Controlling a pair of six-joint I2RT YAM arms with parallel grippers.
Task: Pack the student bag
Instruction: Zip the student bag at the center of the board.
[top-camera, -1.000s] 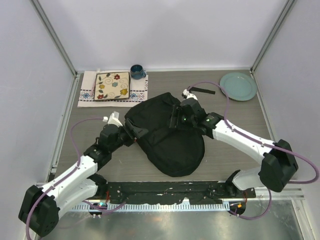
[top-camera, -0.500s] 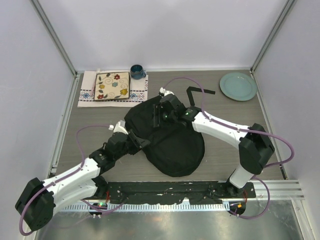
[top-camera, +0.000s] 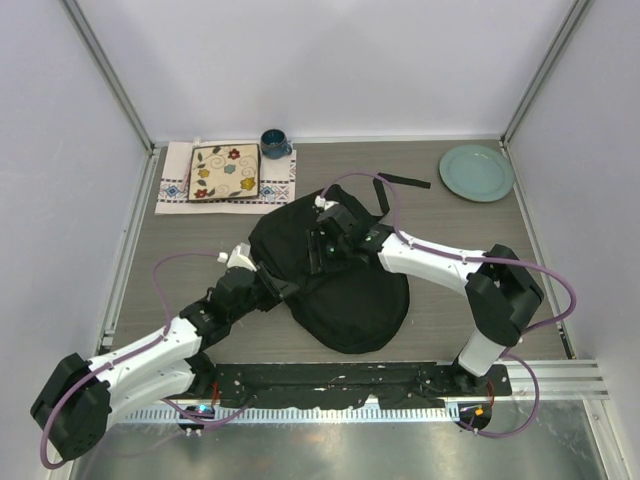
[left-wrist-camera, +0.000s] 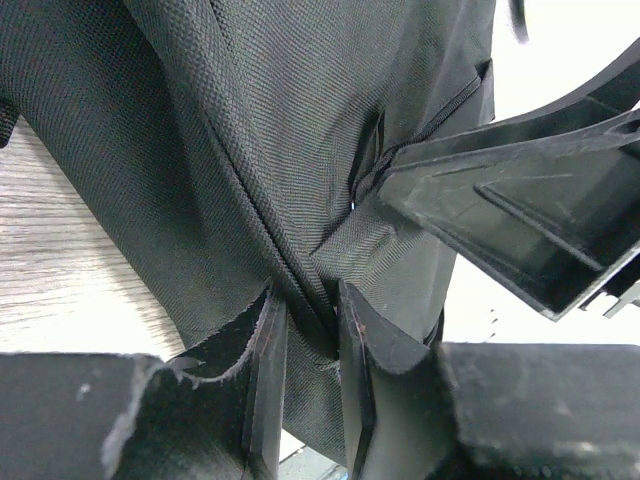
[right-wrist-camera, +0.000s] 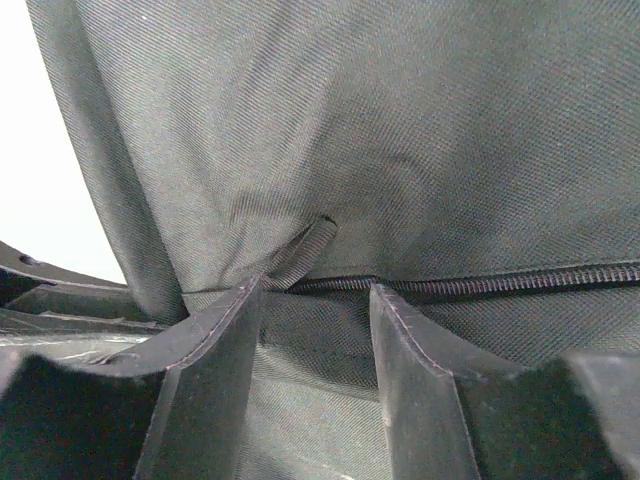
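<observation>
The student bag (top-camera: 350, 290) lies flat in the middle of the table, a black fabric backpack. My left gripper (top-camera: 283, 288) is at the bag's left edge. In the left wrist view its jaws (left-wrist-camera: 308, 300) are shut on a raised fold of the bag fabric (left-wrist-camera: 250, 150). My right gripper (top-camera: 318, 250) rests on the bag's upper part. In the right wrist view it (right-wrist-camera: 314, 290) stands open, its fingertips against the cloth at one end of a closed zip (right-wrist-camera: 500, 282), beside a small fabric tab (right-wrist-camera: 305, 248). No other item for packing is held.
At the back left a floral square plate (top-camera: 224, 171) sits on an embroidered cloth (top-camera: 175, 185), with a blue mug (top-camera: 274, 143) to the right of it. A pale green plate (top-camera: 477, 172) is at the back right. A loose black strap (top-camera: 400, 181) lies near it.
My left gripper moved down at the bag's edge and closed on a fold of fabric. My right arm swung left across the bag, its jaws narrowing slightly.
</observation>
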